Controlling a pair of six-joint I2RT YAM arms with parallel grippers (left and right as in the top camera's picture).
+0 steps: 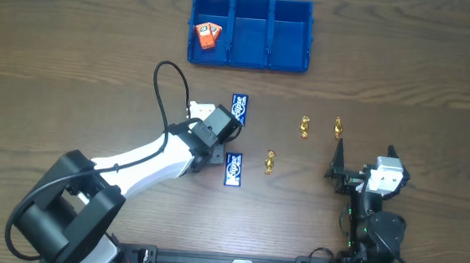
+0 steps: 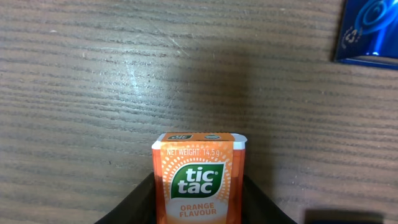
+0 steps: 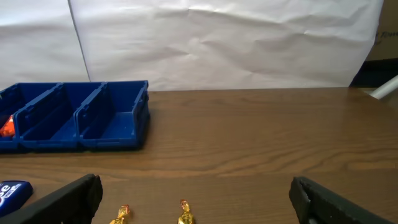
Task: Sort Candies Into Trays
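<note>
In the top view the blue tray (image 1: 249,64) stands at the far side of the counter (image 1: 72,68), and two orange boxes (image 1: 207,34) already lie in its left compartment. The left gripper (image 1: 226,121) is near the middle of the counter, between two blue packets (image 1: 239,108), one just beyond it and one nearer to the arms. Three gold candies (image 1: 305,127) lie to its right. The tray's left compartment is straight beyond this gripper and a little to the left, so I judge the coming move is a short carry away from the arm's base. The left arm is clearly the nearer one. In the left wrist view the gripper pinches an orange box (image 2: 199,183) by its two narrow sides. The box's long axis runs along the fingers, above bare counter. In the right wrist view the right gripper (image 3: 193,194) is spread wide and holds nothing, well above the counter near the gold candies.
</note>
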